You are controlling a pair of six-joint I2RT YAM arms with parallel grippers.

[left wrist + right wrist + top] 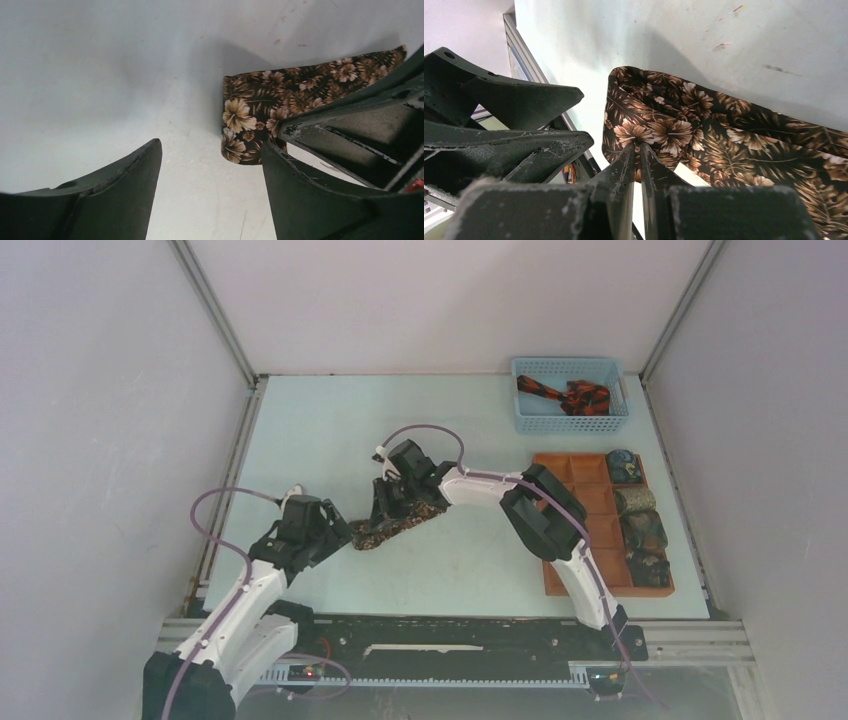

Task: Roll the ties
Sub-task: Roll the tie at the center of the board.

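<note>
Dark brown tan-floral fabric necktie (385, 531) on pale table (330, 430), long axis diagonal, near-left to far-right, far end hidden under right gripper (638, 150), clamped on its fabric. Left gripper (211, 145) spread wide, empty, beside near end. One black-and-red-orange tie (565, 395) in blue plastic mesh basket (570, 423); four rolled ties (627, 465) in orange-brown compartment tray (580, 502).

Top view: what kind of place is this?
Likely a robot lab booth: white walls box in a table, a left arm and a right arm are bolted at its near edge, and rolled ties sit in a tray.
</note>
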